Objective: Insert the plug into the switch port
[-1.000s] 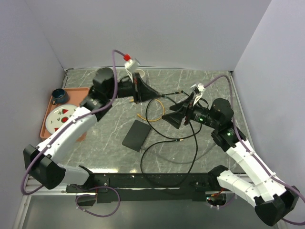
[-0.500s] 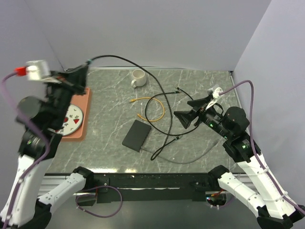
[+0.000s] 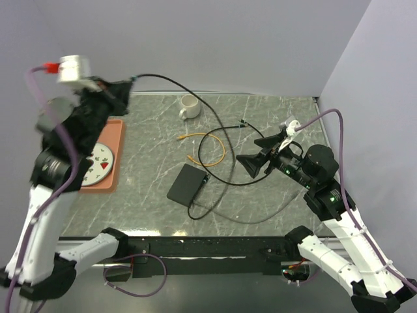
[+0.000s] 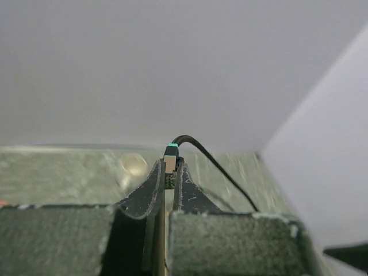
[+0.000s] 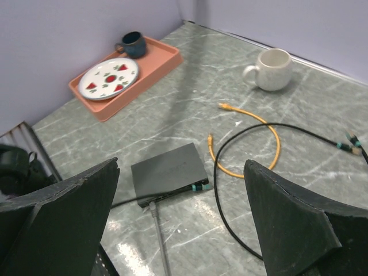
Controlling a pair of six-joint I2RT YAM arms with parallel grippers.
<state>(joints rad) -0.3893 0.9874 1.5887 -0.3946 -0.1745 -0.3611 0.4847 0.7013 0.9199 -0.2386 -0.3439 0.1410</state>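
Note:
My left gripper point(image 3: 128, 85) is raised high above the table's far left, shut on the plug point(image 4: 171, 156), a small connector with a teal tip on a black cable point(image 3: 215, 125). That cable arcs down across the table toward the flat black box point(image 3: 187, 184). The switch port side is the box's narrow edge point(image 5: 172, 193); a teal plug point(image 5: 199, 187) lies beside it and a grey cable point(image 5: 155, 221) sits in it. My right gripper point(image 3: 256, 154) hovers right of the box, open and empty, with the box seen between its fingers point(image 5: 69, 195).
An orange cable point(image 3: 212, 145) lies looped behind the box. A white mug point(image 3: 189, 106) stands at the back. The orange tray point(image 3: 117, 140) at the left holds a strawberry plate point(image 5: 109, 76) and a dark mug point(image 5: 131, 43). A loose black cable end point(image 5: 352, 144) lies at the right.
My left arm swung from the table's middle to the far left and rose, dragging the black cable by its plug. The right gripper drew back to the right and opened wider.

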